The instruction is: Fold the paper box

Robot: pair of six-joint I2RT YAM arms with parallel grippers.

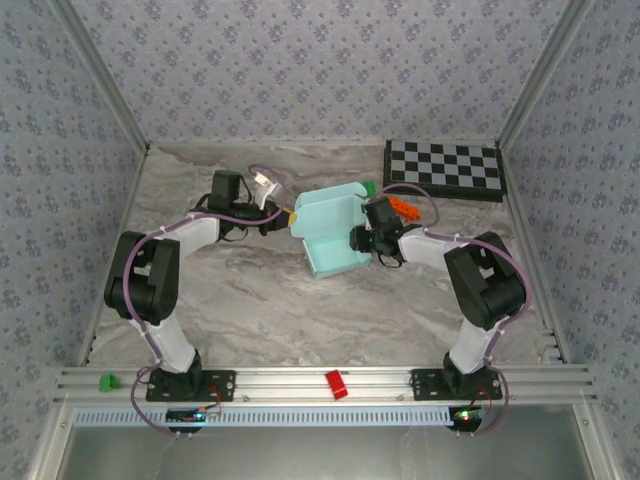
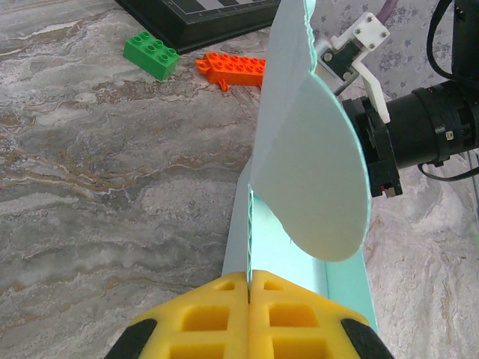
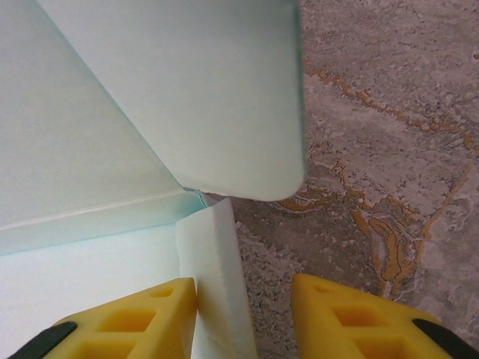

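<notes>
On desk (image 1: 250, 300), near centre, box (image 1: 330, 238) sits half-formed with walls up. Left claw (image 2: 248, 280) is closed, pinching the thin edge of a box wall. Right claw (image 3: 245, 292) is part open, straddling a wall on box's right side; one pad touches card, the other stands clear. Green brick (image 2: 152, 56) and orange brick (image 2: 233, 69) lie beyond.

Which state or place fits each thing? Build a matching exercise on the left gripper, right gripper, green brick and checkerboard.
Things:
1 left gripper
2 right gripper
3 green brick
4 checkerboard

States or places:
a far right corner of the table
b open around a wall of the box
c beside the orange brick
d shut on the box's edge

Pairs: 1-d, 2-b, 3-c, 4-a
</notes>
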